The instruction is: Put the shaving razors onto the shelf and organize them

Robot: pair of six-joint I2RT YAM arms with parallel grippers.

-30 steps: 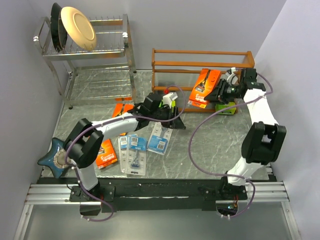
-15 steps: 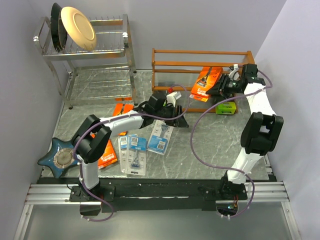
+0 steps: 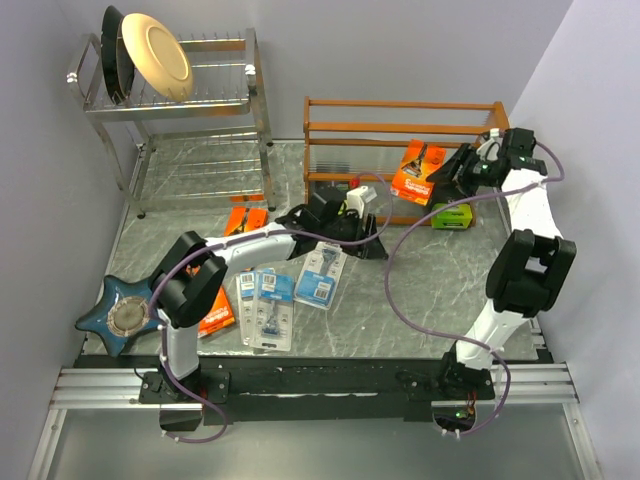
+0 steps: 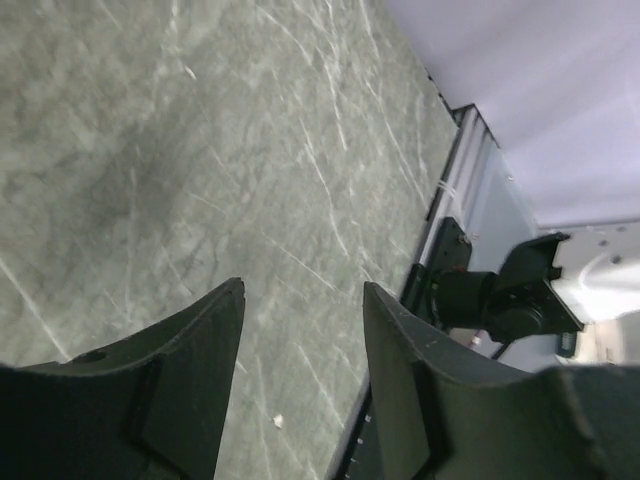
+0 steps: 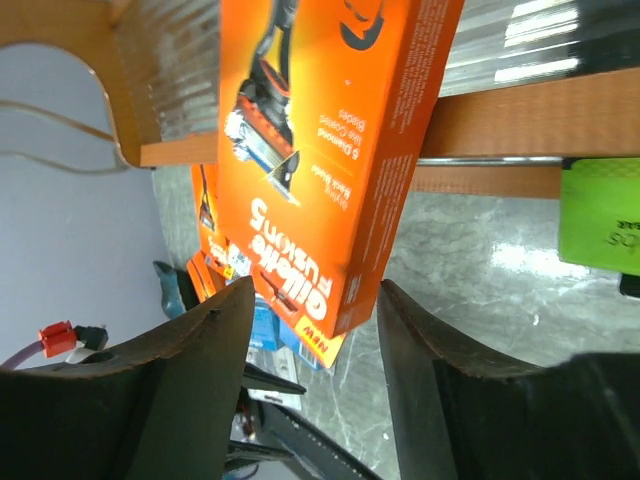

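An orange razor pack (image 3: 417, 172) (image 5: 320, 150) leans upright against the lower tier of the reddish wooden shelf (image 3: 400, 128) (image 5: 520, 110). My right gripper (image 3: 450, 176) (image 5: 315, 285) is open: its fingers stand either side of the pack's lower corner, with gaps showing. A lime-green box (image 3: 452, 215) (image 5: 600, 215) lies by the shelf's right foot. Two more orange packs (image 3: 245, 218) (image 3: 212, 312) and three blue blister cards (image 3: 322, 276) (image 3: 265, 300) lie on the table. My left gripper (image 3: 372, 240) (image 4: 303, 290) hovers open over bare table, holding nothing.
A chrome dish rack (image 3: 180, 100) with plates stands at the back left. A blue star-shaped dish (image 3: 120, 315) sits at the near left edge. The right arm's purple cable loops over the table's middle right. Walls close in on both sides.
My right gripper carried the orange pack a little to the right against the shelf and opened its jaws. The left arm stretched a little further right.
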